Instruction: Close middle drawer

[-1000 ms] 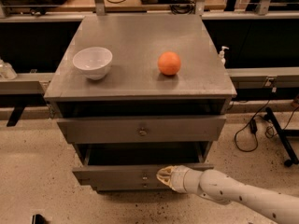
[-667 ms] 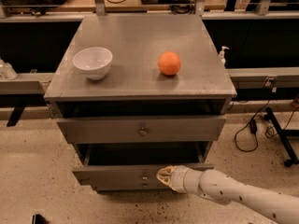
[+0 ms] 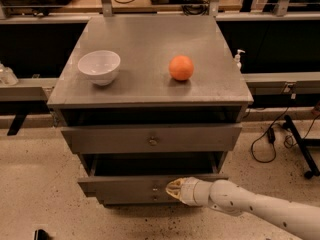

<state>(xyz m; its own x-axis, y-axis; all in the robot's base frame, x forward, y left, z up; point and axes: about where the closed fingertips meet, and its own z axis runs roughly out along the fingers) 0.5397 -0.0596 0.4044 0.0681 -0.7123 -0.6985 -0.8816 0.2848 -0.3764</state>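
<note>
While the white arm reaches in low from the right side of the cabinet, it slants down, close to the floor in front of the cabinet. It slopes down toward its tip. The gripper sits at the end of the arm and points at the cabinet's front. Its yellowish tip is right up against the front of the middle drawer, a bit right of the middle of that front. The gripper is shut. The middle drawer is the second one down in the cabinet. It is grey, wide and not tall, with a flat front. It stands open, sticking out past the first drawer above it, and a dark gap shows behind its front. It looks a little crooked, with its left end lower than its right. The first drawer sticks out a little too, and it has a small round knob in the middle. On top of the cabinet sit a white bowl and an orange, well apart.
</note>
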